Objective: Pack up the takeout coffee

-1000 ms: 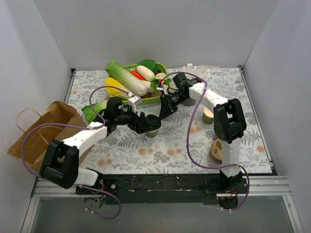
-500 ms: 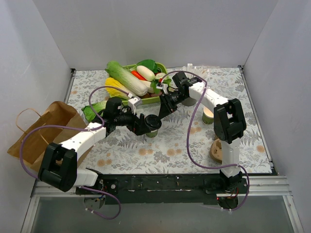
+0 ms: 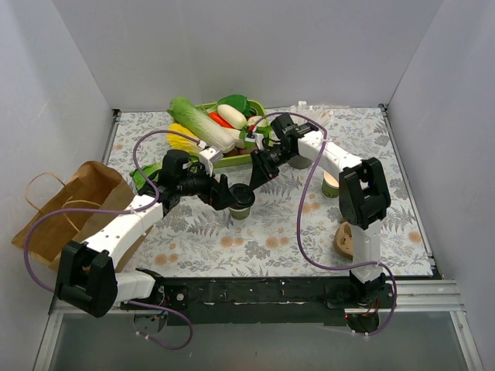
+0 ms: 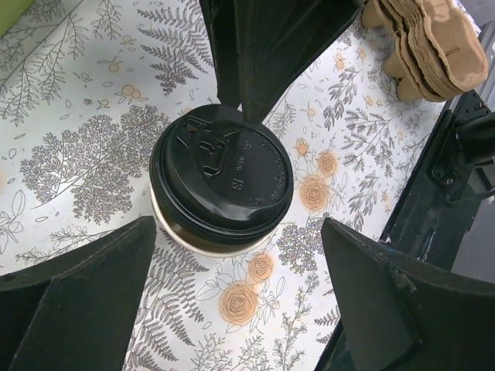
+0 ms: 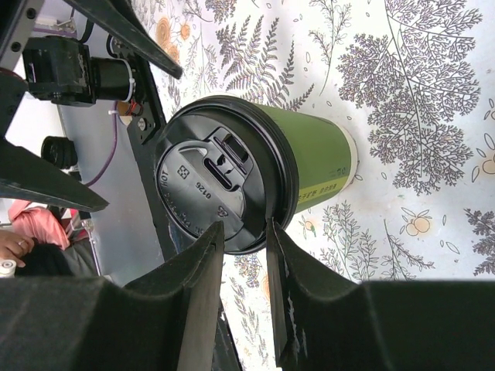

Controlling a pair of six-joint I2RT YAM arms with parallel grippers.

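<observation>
Two grippers, one lidded cup, mid-table.
The takeout coffee (image 3: 242,202) stands upright on the floral table (image 3: 371,154), well apart from the paper bag (image 3: 69,209). The left gripper (image 4: 236,232) has its jaws wide apart either side of the cup, not touching. The right gripper (image 5: 245,228) has its jaws narrowly apart astride the lid's rim; I cannot tell whether they pinch it. The cup is probably light, with thin, crushable walls and a lid that may pop off, so it is best held gently around the green wall and kept upright.
</observation>
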